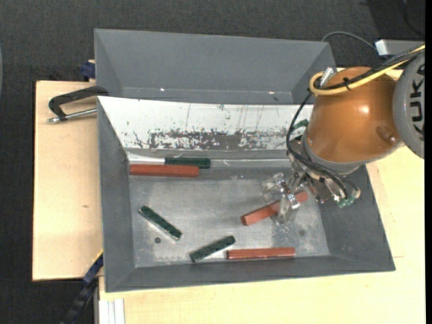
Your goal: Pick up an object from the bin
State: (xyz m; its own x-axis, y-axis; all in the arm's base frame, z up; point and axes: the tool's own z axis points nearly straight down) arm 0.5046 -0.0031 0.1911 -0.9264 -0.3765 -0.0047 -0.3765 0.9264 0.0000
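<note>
I'm reading just the black letters "KUK" on the arm's grey collar (413,94), running off past the right edge.

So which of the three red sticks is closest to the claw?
The slanted red stick at right centre, right at the gripper. The back red stick and the front red stick lie well away from it.

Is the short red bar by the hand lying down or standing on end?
Lying down: the short red bar stretches lengthwise on the bin floor, right of middle, its right end under the hand.
</note>
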